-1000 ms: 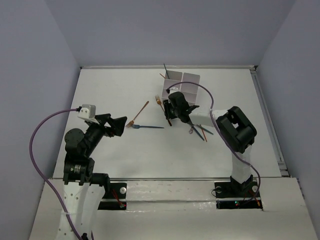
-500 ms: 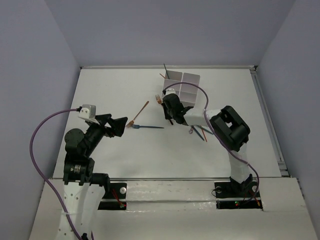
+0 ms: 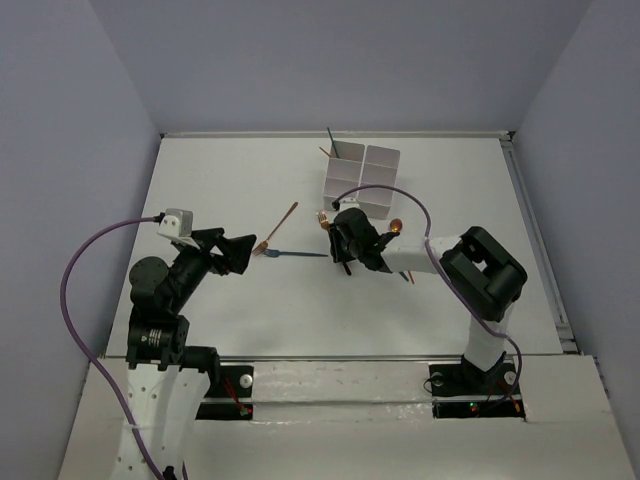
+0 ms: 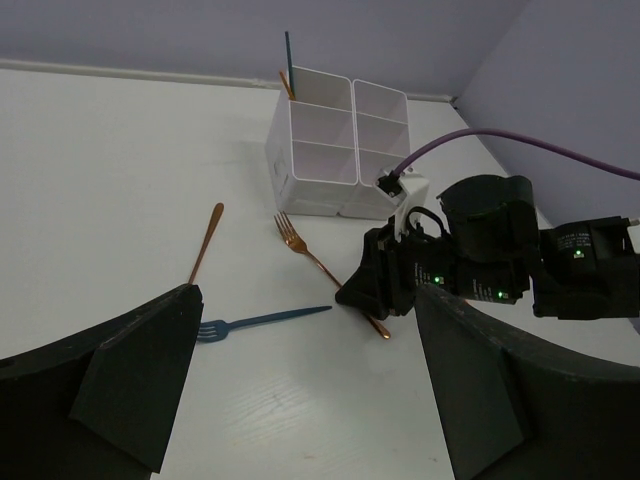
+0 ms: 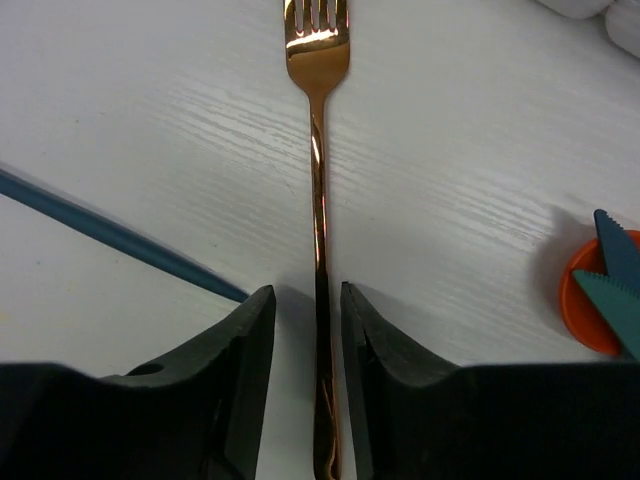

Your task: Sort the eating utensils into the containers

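Right claw [image 5: 308, 300] narrowly parted, straddling orange-brown fork [image 5: 317, 50] handle.

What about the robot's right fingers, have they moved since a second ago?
Yes. The right fingers have pulled back from the white containers, toward the near edge of the table.

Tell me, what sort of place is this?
Probably a robotics test bench, not a kitchen: a left arm and right arm bolted to a white table boxed in by bare walls, with a copper fork lying near a white six-compartment organizer.
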Robot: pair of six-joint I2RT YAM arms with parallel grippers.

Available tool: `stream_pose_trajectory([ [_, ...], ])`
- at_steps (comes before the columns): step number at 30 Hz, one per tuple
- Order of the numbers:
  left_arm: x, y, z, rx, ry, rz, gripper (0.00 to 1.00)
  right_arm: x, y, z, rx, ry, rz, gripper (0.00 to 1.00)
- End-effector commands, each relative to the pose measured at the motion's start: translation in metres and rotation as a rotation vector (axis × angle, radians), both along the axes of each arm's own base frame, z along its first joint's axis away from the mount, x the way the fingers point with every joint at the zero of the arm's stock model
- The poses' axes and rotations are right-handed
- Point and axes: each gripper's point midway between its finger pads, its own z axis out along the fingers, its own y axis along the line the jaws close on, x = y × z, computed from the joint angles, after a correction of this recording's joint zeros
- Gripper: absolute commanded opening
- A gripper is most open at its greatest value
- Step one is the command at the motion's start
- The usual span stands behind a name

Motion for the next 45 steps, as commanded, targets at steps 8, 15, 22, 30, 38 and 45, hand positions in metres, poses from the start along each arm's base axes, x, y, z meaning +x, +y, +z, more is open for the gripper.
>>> stream_pose_trajectory([
  [8, 0.0, -0.002, 0.015, -0.01, -0.056, -0.014, 0.99, 0.009, -0.004, -0.023, -0.175, 0.07, 0.0, 0.43],
  [15, 0.0, -0.002, 0.015, -0.01, -0.057, -0.012, 0.99, 0.022, 0.004, -0.034, -0.218, 0.079, 0.003, 0.35],
  [22, 0.0, -0.002, 0.014, -0.008, -0.056, -0.015, 0.99, 0.025, 0.01, -0.04, -0.21, 0.109, 0.021, 0.1],
  [30, 0.001, -0.003, 0.013, -0.008, -0.05, -0.018, 0.99, 0.044, 0.036, 0.039, -0.079, -0.05, 0.088, 0.07],
  [38, 0.003, -0.003, 0.011, -0.006, -0.042, -0.02, 0.99, 0.068, 0.058, 0.192, 0.189, -0.39, 0.145, 0.07],
  [45, 0.003, -0.003, 0.009, -0.006, -0.034, -0.021, 0.99, 0.144, -0.026, 0.27, 0.279, -0.727, -0.076, 0.07],
])
